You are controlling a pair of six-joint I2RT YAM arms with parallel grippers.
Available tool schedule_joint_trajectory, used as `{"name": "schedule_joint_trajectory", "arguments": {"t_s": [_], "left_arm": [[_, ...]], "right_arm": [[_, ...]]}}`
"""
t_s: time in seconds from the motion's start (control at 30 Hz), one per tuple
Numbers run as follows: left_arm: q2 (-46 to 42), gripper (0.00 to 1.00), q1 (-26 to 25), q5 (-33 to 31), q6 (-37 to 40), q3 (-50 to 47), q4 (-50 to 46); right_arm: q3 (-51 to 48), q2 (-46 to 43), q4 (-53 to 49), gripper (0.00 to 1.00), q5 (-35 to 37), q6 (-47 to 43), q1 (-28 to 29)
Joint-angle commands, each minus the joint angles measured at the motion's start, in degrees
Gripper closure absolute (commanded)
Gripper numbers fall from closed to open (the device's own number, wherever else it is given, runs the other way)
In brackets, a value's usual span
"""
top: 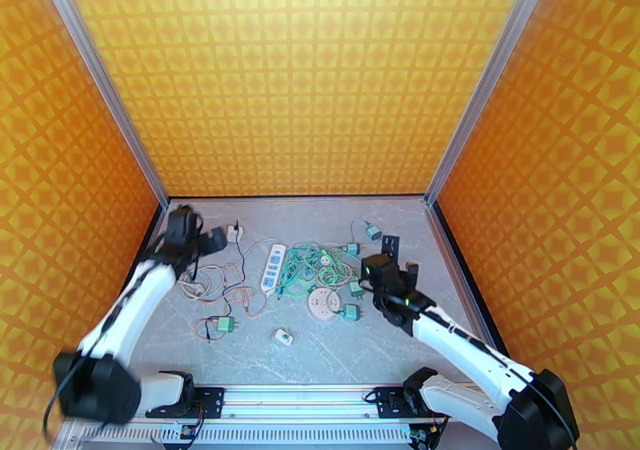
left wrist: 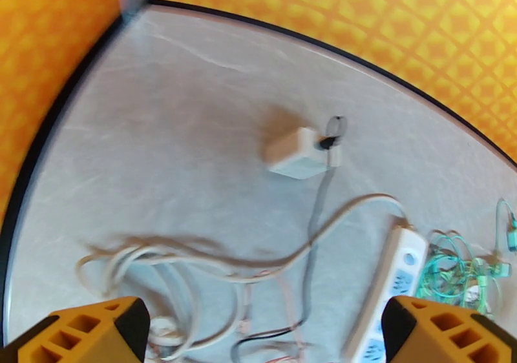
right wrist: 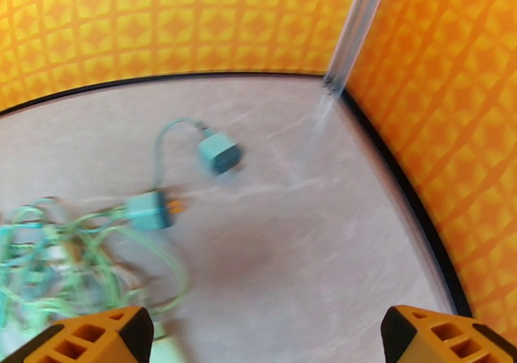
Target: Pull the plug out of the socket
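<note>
While the left fingers [left wrist: 97, 332] and right fingers [right wrist: 97, 335] hang spread, empty | step: approach | white oblong plastic power strip [top: 274, 267] mid grey bench [top: 336, 355] (seated plug unclear) | next: pin strip, grip plug, pull straight

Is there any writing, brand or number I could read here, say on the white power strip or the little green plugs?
Nothing here can be read.
White power strip: blue socket faces, any marking too small to read.
Round white socket: dark dots only, too small to tell.
Green plug: blurred, no lettering seen.
White adapter: blurred, no lettering seen.
</note>
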Motion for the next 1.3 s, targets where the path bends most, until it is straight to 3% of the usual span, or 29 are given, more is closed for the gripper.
{"name": "schedule_joint_trajectory", "arguments": {"t_s": [0.0, 0.07, 0.2, 0.27, 0.37, 0.5, 0.57, 0.67, 0.77, 0.9, 0.97, 1.03, 1.07, 1.17, 1.27], "left_arm": [[-4.65, 0.01, 2.34, -6.86, 3.67, -9.62, 10.47], [-8.06, 0.01, 2.74, -12.05, 5.07, -17.36, 17.35], [-6.89, 0.01, 3.76, -14.74, 8.58, -25.92, 30.97], [-1.5, 0.01, 4.15, -15.03, 10.03, -26.21, 34.98], [7.34, 0.01, 4.19, -15.07, 14.0, -24.07, 40.12], [14.87, 0.01, 4.27, -14.74, 18.7, -25.56, 54.82], [16.63, 0.01, 4.42, -13.8, 19.58, -25.23, 58.53], [19.4, 0.01, 4.57, -9.41, 21.63, -26.28, 64.38], [18.49, 0.01, 4.67, -4.89, 22.6, -28.02, 66.03], [18.01, 0.01, 5.48, 1.96, 23.88, -33.19, 75.18], [20.89, 0.01, 6.17, 2.97, 24.1, -36.84, 86.02], [19.34, 0.01, 6.23, 2.86, 23.12, -35.63, 80.02], [20.33, 0.01, 6.27, 2.86, 23.49, -36.21, 83.17], [20.22, 0.01, 6.31, 2.86, 23.46, -36.16, 82.65], [20.12, 0.01, 6.27, 2.65, 23.39, -36.11, 82.58]], "right_arm": [[-6.44, 1.35, 19.6, 0.02, 4.15, -11.82, -1.19], [-8.72, 3.82, 25.47, 0.02, 3.9, -12.97, -2.51], [-8.95, 12.62, 32.55, 0.02, -0.29, -12.53, -5.79], [-6.36, 15.87, 32.2, 0.02, -1.23, -12.69, -6.18], [-5.48, 20.66, 40.84, 0.02, -4.48, -16.65, -6.59], [-3.19, 27.71, 48.5, 0.02, -6.88, -21.82, -7.6], [-0.79, 28.39, 44.04, 0.01, -7.06, -19.51, -8.66], [-1.81, 26.59, 43.01, 0.02, -13.72, -16.75, -12.16], [-4.58, 25.15, 45.81, 0.02, -20.1, -13.26, -16.37], [-6.68, 24.05, 48.29, 0.02, -25.2, -12.55, -18.12], [-9.67, 23.64, 53.06, 0.01, -29.03, -12.25, -19.34], [-12.89, 25.78, 59.93, 0.02, -32.13, -12.35, -20.45], [-13.93, 26.77, 63.7, 0.02, -32.36, -12.87, -20.45], [-11.21, 25.28, 55.95, 0.02, -31.31, -11.51, -20.45], [-11.5, 25.5, 56.87, 0.01, -30.86, -11.55, -20.5]]}}
